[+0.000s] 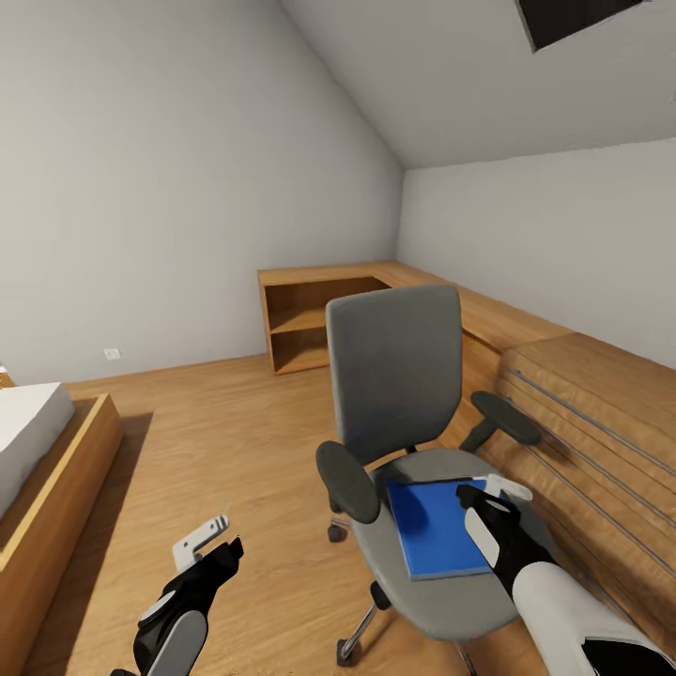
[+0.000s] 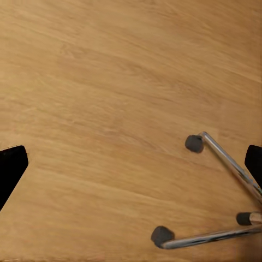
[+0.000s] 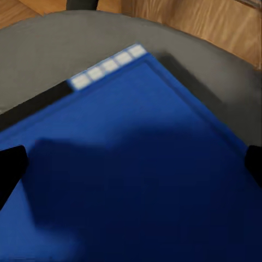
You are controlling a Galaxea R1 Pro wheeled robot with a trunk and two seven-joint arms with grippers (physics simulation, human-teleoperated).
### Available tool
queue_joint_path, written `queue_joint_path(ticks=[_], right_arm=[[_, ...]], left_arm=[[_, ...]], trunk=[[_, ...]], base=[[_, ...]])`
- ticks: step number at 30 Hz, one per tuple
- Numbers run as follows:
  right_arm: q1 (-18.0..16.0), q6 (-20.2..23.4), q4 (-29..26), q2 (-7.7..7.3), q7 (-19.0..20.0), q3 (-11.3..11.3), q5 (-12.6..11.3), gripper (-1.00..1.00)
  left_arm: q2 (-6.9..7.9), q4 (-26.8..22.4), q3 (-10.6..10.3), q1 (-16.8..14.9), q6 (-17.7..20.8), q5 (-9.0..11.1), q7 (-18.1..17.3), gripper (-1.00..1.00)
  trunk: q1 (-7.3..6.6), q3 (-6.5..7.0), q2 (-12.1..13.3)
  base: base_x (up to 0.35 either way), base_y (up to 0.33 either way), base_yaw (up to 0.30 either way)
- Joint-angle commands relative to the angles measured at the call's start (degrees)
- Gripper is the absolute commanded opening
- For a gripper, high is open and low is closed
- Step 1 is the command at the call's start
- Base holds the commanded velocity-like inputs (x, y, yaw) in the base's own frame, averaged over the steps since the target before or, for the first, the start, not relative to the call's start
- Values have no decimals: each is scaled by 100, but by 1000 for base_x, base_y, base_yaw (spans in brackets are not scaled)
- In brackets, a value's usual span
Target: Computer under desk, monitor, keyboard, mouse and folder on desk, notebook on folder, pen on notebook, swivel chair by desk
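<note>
Attic bedroom, wooden floor: the flat bright-blue folder (image 1: 434,529) lies on the grey upholstered swivel chair (image 1: 399,376) seat.
The right gripper (image 1: 490,503), fingers spread wide, hovers directly above its far right corner; the left gripper (image 1: 208,549), also spread, hangs over bare floor.

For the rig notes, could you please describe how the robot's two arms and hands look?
Both arms have glossy white shells with black joint sections. The left hand is black at the wrist with one pale grey and one black finger. The right hand matches: a black body, a white oval panel and one pale and one black finger. No cables or markings show.
</note>
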Motion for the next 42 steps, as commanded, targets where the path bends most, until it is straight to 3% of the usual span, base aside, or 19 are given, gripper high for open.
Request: queue_joint_path(ticks=[1, 22, 42], right_arm=[[2, 31, 113, -1, -23, 3, -90, 100], [2, 31, 113, -1, -21, 10, -89, 100], [2, 22, 113, 5, -16, 10, -89, 100]], left_arm=[[5, -8, -10, -5, 18, 27, 43, 100], [5, -8, -10, -5, 18, 29, 37, 100], [-3, -8, -25, -5, 18, 39, 36, 100]], trunk=[[-4, -6, -2], [-4, -6, -2], [-4, -6, -2]], base=[[-307, 0, 0], [-142, 0, 0], [-40, 0, 0]])
